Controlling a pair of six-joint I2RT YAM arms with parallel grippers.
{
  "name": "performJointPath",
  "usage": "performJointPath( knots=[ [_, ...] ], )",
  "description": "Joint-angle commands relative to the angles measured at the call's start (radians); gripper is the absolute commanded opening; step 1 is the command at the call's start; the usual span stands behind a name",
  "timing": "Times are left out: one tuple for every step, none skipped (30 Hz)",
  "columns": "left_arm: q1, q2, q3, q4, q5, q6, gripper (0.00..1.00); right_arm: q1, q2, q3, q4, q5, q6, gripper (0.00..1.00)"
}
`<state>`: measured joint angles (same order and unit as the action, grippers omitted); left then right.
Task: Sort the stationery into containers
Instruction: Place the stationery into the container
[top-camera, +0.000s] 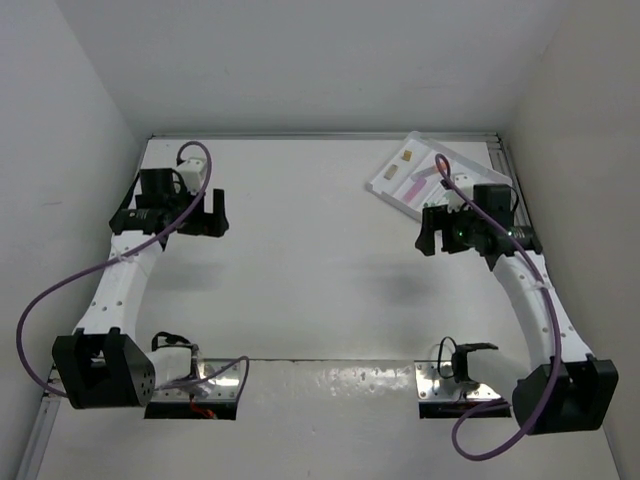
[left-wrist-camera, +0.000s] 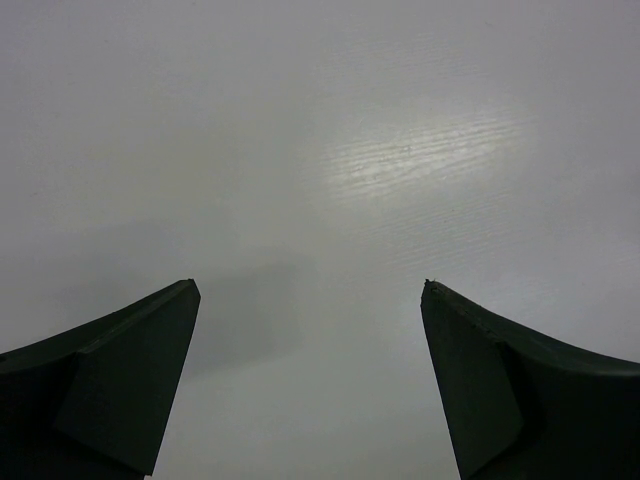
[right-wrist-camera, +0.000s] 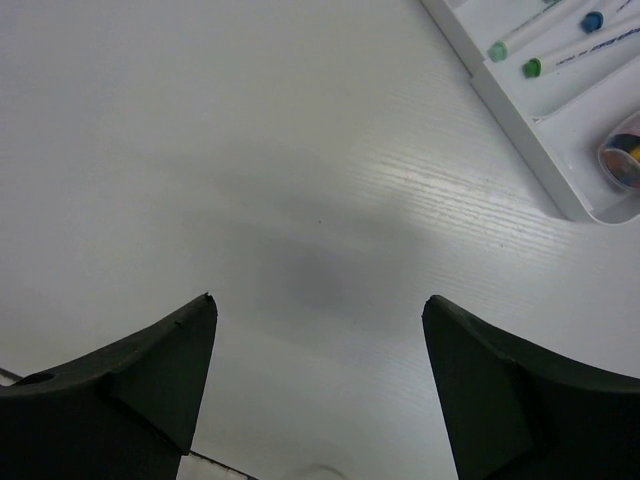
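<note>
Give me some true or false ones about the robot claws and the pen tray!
1. The left gripper and right gripper are both open and empty. True.
2. The white tray sits next to the left gripper. False: it lies at the far right, by the right gripper.
3. Pens lie inside the tray. True.
4. The left gripper hangs over the tray. False: only bare table shows below it.

White tray (right-wrist-camera: 520, 110) on white table (right-wrist-camera: 250, 150); inside, a green-capped marker (right-wrist-camera: 545, 63) and a blue-capped marker (right-wrist-camera: 595, 20).
</note>
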<state>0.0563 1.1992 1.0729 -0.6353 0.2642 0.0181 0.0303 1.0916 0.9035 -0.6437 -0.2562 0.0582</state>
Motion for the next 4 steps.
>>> performJointPath(
  knots=[
    [0.008,-0.059,-0.024,0.045,-0.023,0.000,1.00,-0.009,-0.027,0.026,0.045,-0.017,0.034,0.82],
    [0.007,-0.065,-0.027,0.046,-0.023,0.002,1.00,-0.010,-0.027,0.031,0.044,-0.017,0.037,0.82],
    [0.007,-0.069,-0.027,0.048,-0.025,0.003,1.00,-0.012,-0.025,0.031,0.042,-0.018,0.038,0.82],
    [0.008,-0.075,-0.028,0.048,-0.031,0.005,1.00,-0.010,-0.025,0.031,0.045,-0.020,0.040,0.82]
  ],
)
